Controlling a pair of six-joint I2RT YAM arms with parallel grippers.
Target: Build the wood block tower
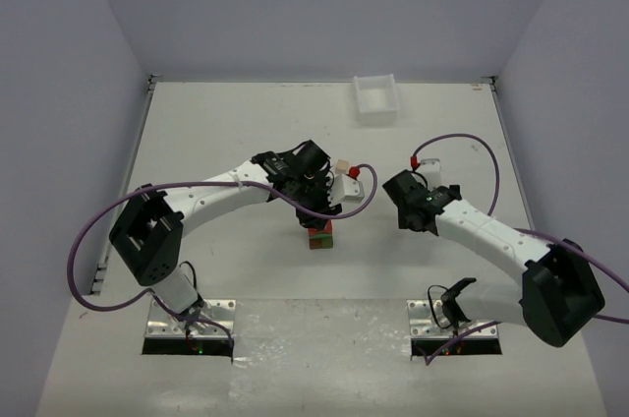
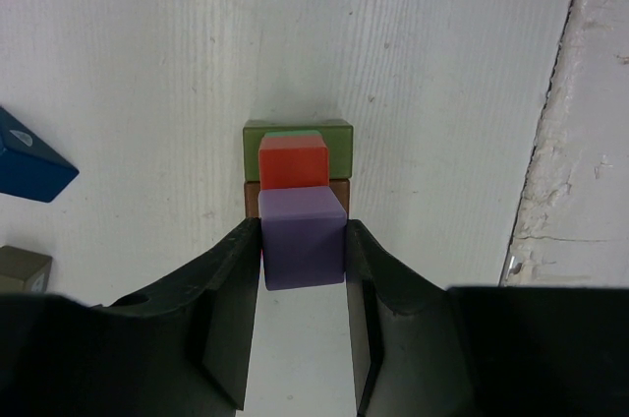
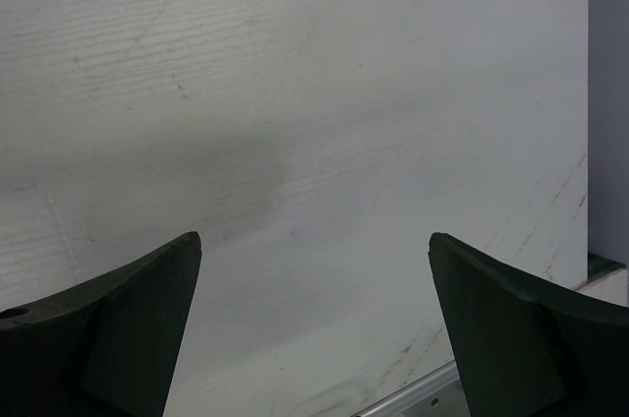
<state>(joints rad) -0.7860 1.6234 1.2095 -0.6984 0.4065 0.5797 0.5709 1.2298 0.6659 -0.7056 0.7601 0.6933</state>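
Observation:
My left gripper [image 2: 303, 274] is shut on a purple cube [image 2: 303, 238] and holds it right over the tower [image 1: 320, 233]. In the left wrist view the tower shows a red-orange block [image 2: 293, 161] on a green bar [image 2: 298, 130] and a brown bar [image 2: 339, 195]. Whether the cube rests on the red-orange block I cannot tell. A blue roof-shaped block [image 2: 29, 161] and an olive block [image 2: 20, 268] lie on the table behind the tower. In the top view the left gripper [image 1: 316, 203] hides the tower's top. My right gripper [image 3: 314, 250] is open and empty over bare table, right of the tower [image 1: 405, 203].
A white plastic tray [image 1: 376, 97] stands at the back of the table. A small beige piece [image 1: 341, 166] shows just behind the left gripper. Purple cables loop around both arms. The table's right edge [image 3: 590, 279] shows in the right wrist view.

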